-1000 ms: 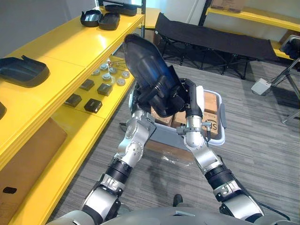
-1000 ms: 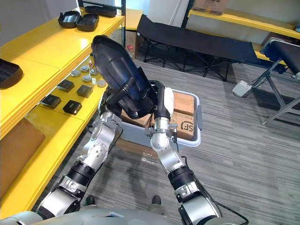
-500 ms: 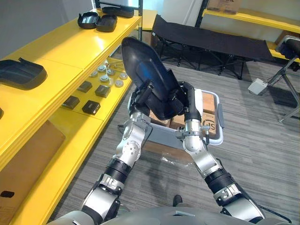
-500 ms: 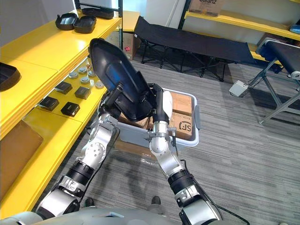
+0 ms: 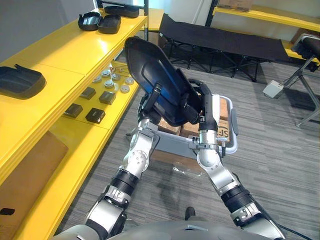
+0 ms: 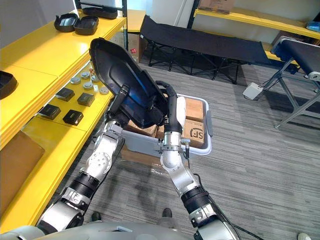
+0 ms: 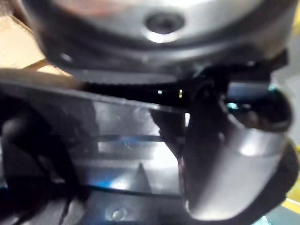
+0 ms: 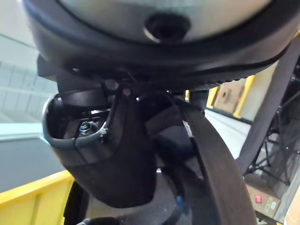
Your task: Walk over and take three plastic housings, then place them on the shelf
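Both hands hold a large black plastic housing (image 5: 157, 75) up on edge above the grey bin (image 5: 233, 125), its hollow side facing me. My left hand (image 5: 154, 96) grips its lower left rim, with the thumb hooked over the front. On the lower right rim my right hand (image 5: 204, 102) is curled round the edge. In the left wrist view the thumb (image 7: 225, 154) presses on the housing's wall (image 7: 126, 140). The right wrist view shows the thumb (image 8: 112, 154) beside the housing's rim (image 8: 220, 173). More black housings (image 5: 20, 80) (image 5: 100, 22) lie on the yellow shelf (image 5: 65, 50) to the left.
The shelf's lower level carries small black boxes (image 5: 95, 115) and round silver parts (image 5: 112, 80). Cardboard boxes (image 5: 220, 125) sit in the bin. A black folding cot (image 5: 225, 42) stands behind it, with a metal stand (image 5: 305, 75) at the right. Grey floor lies open to the right.
My left hand's fingers have closed behind the housing's rim. The housing has swung a little left, toward the shelf. The camera has shifted slightly.
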`<state>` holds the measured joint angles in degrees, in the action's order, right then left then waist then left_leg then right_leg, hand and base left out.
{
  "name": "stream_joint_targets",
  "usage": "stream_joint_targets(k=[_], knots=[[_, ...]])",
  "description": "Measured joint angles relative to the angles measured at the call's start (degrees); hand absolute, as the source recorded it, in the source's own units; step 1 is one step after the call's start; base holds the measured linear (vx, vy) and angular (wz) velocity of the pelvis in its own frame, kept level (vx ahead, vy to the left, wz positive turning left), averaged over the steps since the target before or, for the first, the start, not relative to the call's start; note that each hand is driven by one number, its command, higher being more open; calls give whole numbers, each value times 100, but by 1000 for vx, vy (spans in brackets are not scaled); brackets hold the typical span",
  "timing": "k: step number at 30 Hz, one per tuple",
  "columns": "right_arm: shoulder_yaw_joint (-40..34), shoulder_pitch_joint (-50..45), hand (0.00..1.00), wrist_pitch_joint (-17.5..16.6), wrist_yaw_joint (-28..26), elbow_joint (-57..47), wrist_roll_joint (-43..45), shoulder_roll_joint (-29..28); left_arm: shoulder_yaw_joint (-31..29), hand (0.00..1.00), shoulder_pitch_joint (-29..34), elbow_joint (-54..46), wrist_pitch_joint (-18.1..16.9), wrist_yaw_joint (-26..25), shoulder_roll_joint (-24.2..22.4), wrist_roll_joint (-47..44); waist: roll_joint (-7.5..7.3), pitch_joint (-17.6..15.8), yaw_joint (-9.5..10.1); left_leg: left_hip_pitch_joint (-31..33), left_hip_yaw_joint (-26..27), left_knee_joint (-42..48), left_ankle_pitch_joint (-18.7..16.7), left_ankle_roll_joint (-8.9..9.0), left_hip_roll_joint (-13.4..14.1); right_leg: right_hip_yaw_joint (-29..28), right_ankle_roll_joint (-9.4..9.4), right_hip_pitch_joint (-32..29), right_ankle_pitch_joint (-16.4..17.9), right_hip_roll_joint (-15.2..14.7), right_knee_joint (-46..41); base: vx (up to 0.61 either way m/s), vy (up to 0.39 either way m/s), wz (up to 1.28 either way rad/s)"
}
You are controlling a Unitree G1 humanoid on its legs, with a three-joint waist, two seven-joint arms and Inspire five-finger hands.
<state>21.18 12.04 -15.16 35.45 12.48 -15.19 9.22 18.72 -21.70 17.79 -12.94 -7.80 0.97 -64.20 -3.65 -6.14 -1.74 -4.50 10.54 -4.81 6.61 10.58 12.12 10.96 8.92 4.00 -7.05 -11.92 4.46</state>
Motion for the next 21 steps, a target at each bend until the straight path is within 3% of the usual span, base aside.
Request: stream_joint_targets(k=[5, 9, 13, 14, 21], knots=[[4, -3, 100, 3, 5, -34, 283, -18, 73, 0, 8, -312, -100, -378, -5, 444, 3, 1, 2, -1, 5, 0, 1, 0, -3, 10, 1, 0, 1, 2, -1, 0, 0, 0], [83, -170, 100, 29, -32, -440, 522, -71, -32, 0, 438, -1169, -102, -850, -127, 1190, 97, 57, -27, -10, 42, 0, -9, 8, -7, 8, -6, -57, 6, 1, -2, 0, 0, -5], [138, -269, 100, 267, -220, -477, 749, -164, -170, 0, 480, -1543, -101, -1464, -330, 2723, 189, 111, -19, -20, 63, 0, -9, 8, -8, 9, -8, -54, 7, 1, -2, 0, 0, 0], [136, -350, 100, 372, -267, -477, 795, -235, -188, 0, 480, -1679, -101, -1754, -345, 3472, 213, 126, -16, -24, 67, 0, -10, 10, -8, 9, -19, -52, 13, 2, -2, 0, 0, 0], [146, -710, 100, 484, -477, -526, 1366, -505, -433, 0, 766, -1891, -3, -2899, -440, 6600, 273, 162, -30, -61, 84, -2, -71, 66, -9, 6, -62, -37, 44, 3, -1, 0, 0, -1]])
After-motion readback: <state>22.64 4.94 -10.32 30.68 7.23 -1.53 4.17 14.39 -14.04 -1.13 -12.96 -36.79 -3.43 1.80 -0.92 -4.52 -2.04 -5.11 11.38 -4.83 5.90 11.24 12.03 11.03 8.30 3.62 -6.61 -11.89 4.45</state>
